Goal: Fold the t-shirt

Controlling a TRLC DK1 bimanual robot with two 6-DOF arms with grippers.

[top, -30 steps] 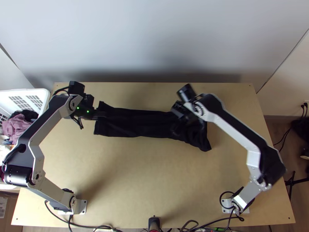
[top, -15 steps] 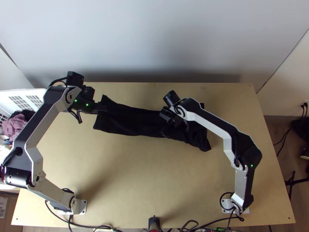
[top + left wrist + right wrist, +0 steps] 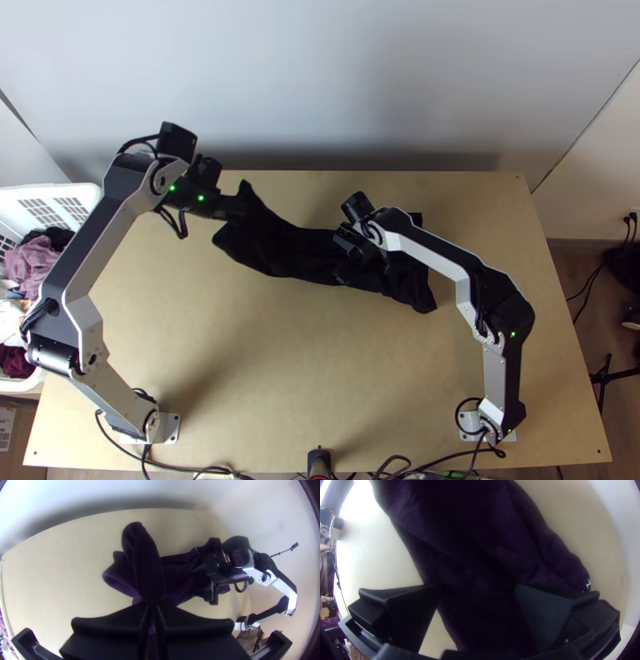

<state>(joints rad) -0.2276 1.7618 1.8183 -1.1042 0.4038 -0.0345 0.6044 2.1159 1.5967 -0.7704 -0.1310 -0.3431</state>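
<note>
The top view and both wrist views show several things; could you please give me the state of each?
T-shirt: long and narrow, one end lifted.
Left gripper: shut on the lifted end.
Right gripper: open, at the t-shirt's other part.
White basket: holding bunched clothes.

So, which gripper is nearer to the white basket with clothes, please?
The left. The left gripper holds a raised end of the t-shirt, on the side toward the white basket; the right gripper is farther across, open over the t-shirt.
</note>
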